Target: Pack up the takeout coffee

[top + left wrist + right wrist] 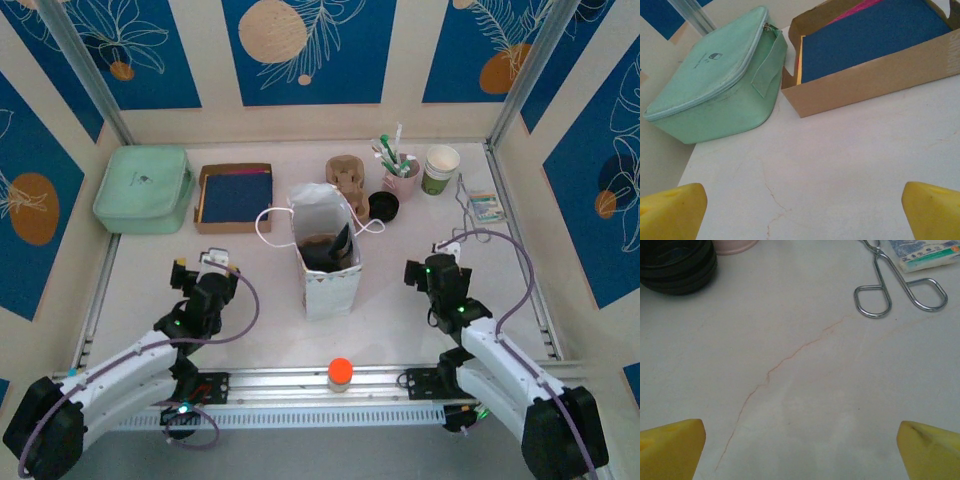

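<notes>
White table [385,310], hairline cracks [770,372]; blue-patterned walls [300,50]; bag [325,280] contents unclear.

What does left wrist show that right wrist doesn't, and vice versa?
Left wrist, not right wrist: a mint zip case and, beside it, an open cardboard box holding blue sheets.
Right wrist, not left wrist: a stack of black lids, metal tongs, a printed packet and the base of a pink cup.
Shared: the white table with a hairline crack, and each camera's own gripper, left gripper and right gripper, yellow fingertips wide apart, holding nothing.
</notes>
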{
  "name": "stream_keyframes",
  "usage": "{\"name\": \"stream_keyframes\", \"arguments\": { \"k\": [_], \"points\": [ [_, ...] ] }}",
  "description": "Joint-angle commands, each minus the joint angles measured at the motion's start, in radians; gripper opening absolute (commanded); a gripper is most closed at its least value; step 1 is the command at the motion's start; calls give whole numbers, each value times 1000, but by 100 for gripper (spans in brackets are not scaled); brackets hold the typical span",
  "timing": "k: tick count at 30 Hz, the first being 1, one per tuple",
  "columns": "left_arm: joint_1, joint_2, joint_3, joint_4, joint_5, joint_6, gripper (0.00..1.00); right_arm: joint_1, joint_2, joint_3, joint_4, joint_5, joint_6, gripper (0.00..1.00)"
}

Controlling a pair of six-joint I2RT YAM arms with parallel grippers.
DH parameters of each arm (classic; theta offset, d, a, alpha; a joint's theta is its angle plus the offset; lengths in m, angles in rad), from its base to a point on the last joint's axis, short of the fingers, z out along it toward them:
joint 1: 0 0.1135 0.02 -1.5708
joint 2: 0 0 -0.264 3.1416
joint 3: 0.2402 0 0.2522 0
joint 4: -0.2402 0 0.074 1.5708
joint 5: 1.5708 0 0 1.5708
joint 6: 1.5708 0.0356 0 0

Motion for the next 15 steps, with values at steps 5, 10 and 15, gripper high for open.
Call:
{"name": "stream_keyframes", "arguments": {
  "k": [5,10,15],
  "points": [
    [-8,-9,-2,34,-47,-3,99,-38,85,39,144,-22,-19,99],
    [-7,-8,-9,59,-61,0,99,-50,110,46,166,-29,-19,99],
    [-4,2,-13,86,-65,4,99,-63,132,50,190,-36,-21,99]
  ]
}}
